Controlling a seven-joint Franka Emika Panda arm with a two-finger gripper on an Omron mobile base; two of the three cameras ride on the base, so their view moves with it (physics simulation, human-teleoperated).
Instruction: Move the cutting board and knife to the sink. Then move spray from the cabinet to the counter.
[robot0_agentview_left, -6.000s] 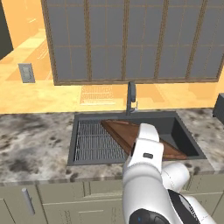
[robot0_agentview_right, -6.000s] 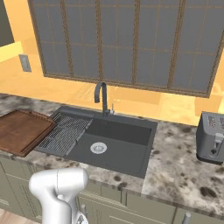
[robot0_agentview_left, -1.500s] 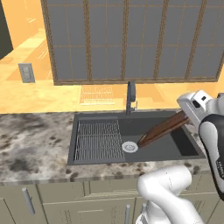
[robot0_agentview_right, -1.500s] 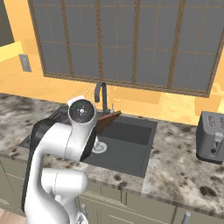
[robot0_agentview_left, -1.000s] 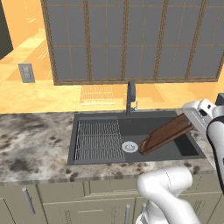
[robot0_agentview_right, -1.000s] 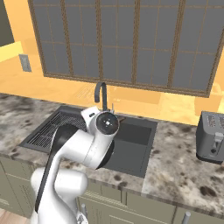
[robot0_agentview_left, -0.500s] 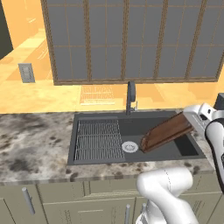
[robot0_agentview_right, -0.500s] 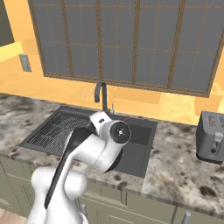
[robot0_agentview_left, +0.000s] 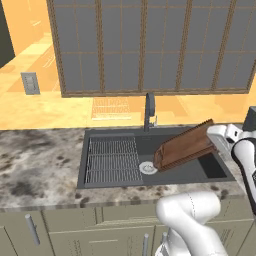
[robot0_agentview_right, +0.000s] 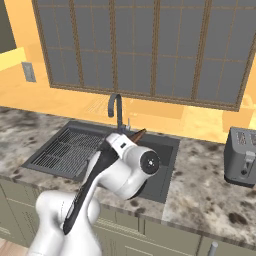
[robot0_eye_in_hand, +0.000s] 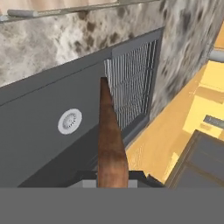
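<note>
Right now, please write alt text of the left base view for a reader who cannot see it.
The gripper holds the cutting board tilted over the sink, its low end close to the drain. A wire rack fills the sink's left part, with the faucet behind and the speckled counter to the left, under a large window.

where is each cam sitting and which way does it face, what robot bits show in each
Left base view: behind the arm on its left, looking forward and down at the sink; white arm lower right, claw holding the cutting board.
Right base view: behind on its right, same sink; arm lower left.
Hand view: on the hand, looking along the board's edge into the basin.
Both base views share the faucet and the window.
</note>
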